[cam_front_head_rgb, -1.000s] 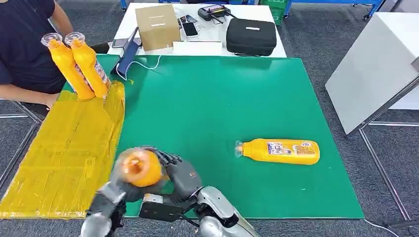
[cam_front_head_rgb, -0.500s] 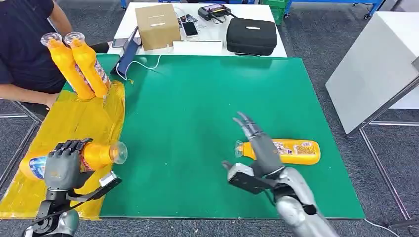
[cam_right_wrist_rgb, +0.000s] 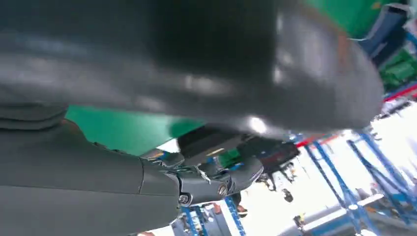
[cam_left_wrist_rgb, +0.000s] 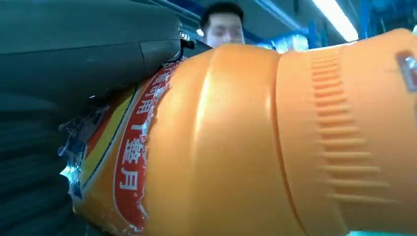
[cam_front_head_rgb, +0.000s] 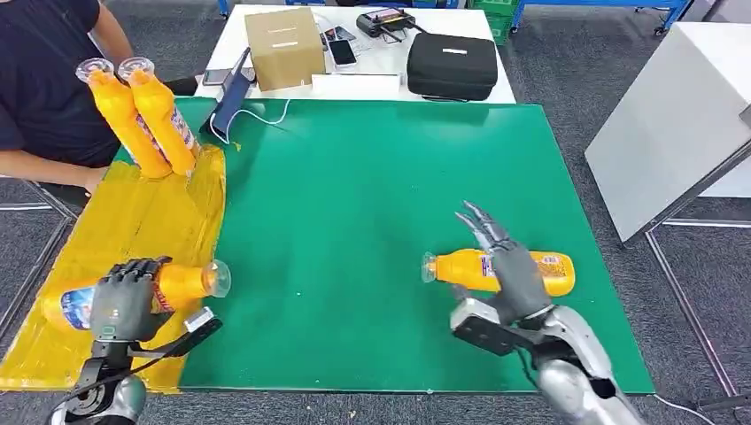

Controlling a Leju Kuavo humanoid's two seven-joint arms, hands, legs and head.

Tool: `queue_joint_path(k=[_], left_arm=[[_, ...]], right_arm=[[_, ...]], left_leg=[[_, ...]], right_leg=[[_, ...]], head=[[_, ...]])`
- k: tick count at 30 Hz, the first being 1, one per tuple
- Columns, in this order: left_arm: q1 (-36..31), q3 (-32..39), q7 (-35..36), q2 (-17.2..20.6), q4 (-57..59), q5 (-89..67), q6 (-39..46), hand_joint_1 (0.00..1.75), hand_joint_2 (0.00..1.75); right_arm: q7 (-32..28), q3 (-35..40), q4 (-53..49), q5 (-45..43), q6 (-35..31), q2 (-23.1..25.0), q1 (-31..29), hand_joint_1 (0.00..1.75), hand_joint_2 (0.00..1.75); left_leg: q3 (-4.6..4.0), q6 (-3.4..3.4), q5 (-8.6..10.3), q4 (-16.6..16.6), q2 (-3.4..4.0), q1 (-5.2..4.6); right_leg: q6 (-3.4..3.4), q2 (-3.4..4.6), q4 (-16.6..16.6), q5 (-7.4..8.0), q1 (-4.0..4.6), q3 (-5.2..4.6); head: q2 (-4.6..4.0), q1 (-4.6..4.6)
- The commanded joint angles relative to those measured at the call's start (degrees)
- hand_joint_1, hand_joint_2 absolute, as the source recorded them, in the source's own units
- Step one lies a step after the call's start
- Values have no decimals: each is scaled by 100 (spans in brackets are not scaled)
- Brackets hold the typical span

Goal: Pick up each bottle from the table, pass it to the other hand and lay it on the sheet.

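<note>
Left robot hand (cam_front_head_rgb: 124,301) gripping orange bottle (cam_front_head_rgb: 177,282) on its side over yellow sheet (cam_front_head_rgb: 133,232), not yet laid down. Right robot hand (cam_front_head_rgb: 505,266), fingers spread and holding nothing, hovering over last bottle (cam_front_head_rgb: 549,270) lying on green tabletop (cam_front_head_rgb: 354,204). Beyond left robot hand, person beside two bottles (cam_front_head_rgb: 146,115) standing upright at sheet's far end. Nothing blocking either robot hand.

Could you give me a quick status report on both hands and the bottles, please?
Left hand grips a bottle over the yellow sheet. Right hand open above the bottle on the green mat. Nothing obstructing.
</note>
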Motion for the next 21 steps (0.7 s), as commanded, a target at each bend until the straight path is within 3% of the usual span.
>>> queue_joint_path(k=[1,2,21], left_arm=[[-612,-1452,-478,551,1794,814,-568,0,175],[-578,-1519,-504,592,1749,950,-713,0,0],[-451,-1658,-651,644,1386,1384,-805,0,0]], right_arm=[[-149,-1103,-123,6,487,-408,313,0,0],[-146,-1138,-91,26,510,-406,306,0,0],[-124,-1209,44,129,649,-473,280,0,0]], left_leg=[[12,-6,1,-3,-20,-4],[17,-10,-4,1,-17,0],[18,-9,-4,-3,5,2]], right_leg=[[-6,-6,-1,-6,-5,19],[-11,2,1,-8,-1,26],[-8,20,-3,-1,1,21]], head=[[0,0],[0,0],[0,-2]])
